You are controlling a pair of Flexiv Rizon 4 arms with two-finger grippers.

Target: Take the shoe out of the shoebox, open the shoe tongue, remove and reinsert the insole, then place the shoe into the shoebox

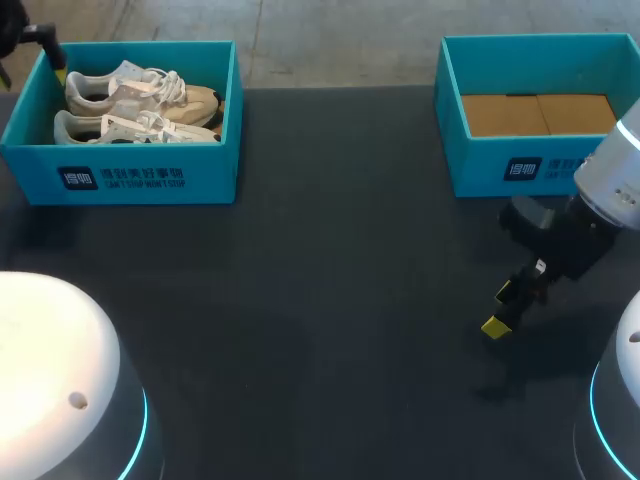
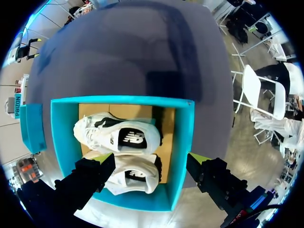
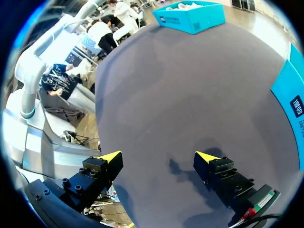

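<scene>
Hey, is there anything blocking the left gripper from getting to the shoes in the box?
Nothing visible lies between them. The shoebox has no lid on, and the left gripper hangs open above the two shoes. Only the box wall sits close under one finger, so that finger might catch it on a straight descent.

1 shoe (image 2: 135, 176) partly behind left gripper (image 2: 152, 160)

Right arm (image 1: 610, 185) silver-white; right gripper (image 1: 501, 309) black, yellow tips; white domes (image 1: 45, 360) cyan-ringed.
</scene>
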